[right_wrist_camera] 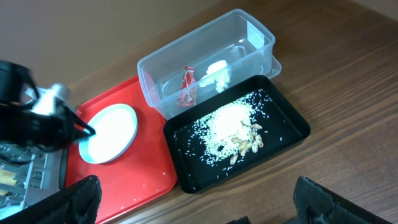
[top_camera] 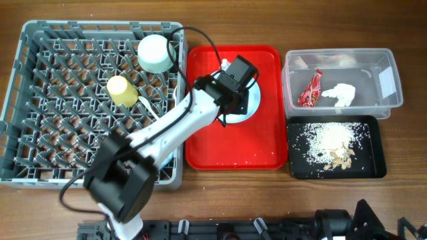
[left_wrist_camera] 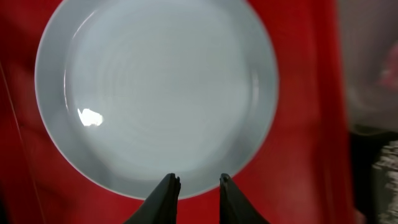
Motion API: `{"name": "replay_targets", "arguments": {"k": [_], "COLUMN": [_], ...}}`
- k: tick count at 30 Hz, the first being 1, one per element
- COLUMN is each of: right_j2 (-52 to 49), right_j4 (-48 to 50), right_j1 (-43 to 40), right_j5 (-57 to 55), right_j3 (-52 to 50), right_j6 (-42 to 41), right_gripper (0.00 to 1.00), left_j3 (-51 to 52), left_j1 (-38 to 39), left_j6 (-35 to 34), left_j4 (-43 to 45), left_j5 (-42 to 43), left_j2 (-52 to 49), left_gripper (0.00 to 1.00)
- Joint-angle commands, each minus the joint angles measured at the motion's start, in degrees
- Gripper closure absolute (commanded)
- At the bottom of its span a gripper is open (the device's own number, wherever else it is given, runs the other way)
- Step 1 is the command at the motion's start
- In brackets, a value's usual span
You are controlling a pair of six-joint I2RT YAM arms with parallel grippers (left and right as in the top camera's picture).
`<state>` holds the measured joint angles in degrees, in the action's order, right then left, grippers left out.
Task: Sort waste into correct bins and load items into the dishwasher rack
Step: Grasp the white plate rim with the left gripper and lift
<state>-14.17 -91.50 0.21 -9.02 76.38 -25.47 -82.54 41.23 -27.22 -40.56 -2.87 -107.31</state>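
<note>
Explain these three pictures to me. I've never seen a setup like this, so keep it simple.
This is a robot with two arms at a wooden table.

The overhead view looks straight down. The grey dishwasher rack holds a pale bowl, a yellow cup and a white utensil. Beside it is a red serving tray with a light-blue plate. A clear tub holds a red wrapper and a white napkin; a black tray holds rice-like scraps.

The left wrist view comes from a camera on the left arm: its tool is open at the plate's rim, holding nothing.

The right wrist view looks down from the right arm, parked away from the work; its open tool is empty.
</note>
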Motion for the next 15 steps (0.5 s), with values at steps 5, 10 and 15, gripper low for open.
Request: {"name": "replay_targets", "arguments": {"k": [5, 10, 15], "right_j2": [0.4, 0.4, 0.4], "right_j4": [0.1, 0.1, 0.1], "right_j1": [0.0, 0.0, 0.0], "right_j5": [0.1, 0.1, 0.1], "right_j3": [0.1, 0.1, 0.1], "right_j6": [-0.2, -0.2, -0.2], "right_gripper": [0.0, 0.0, 0.0], "left_j3": [0.1, 0.1, 0.1], "left_j1": [8.0, 9.3, 9.0], "left_j6": [-0.2, -0.2, -0.2], "left_j4": [9.4, 14.4, 17.3], "left_j5": [-2.3, -3.7, -5.6], "left_j2": [0.0, -6.1, -9.8], "left_gripper": [0.68, 0.67, 0.64]}}
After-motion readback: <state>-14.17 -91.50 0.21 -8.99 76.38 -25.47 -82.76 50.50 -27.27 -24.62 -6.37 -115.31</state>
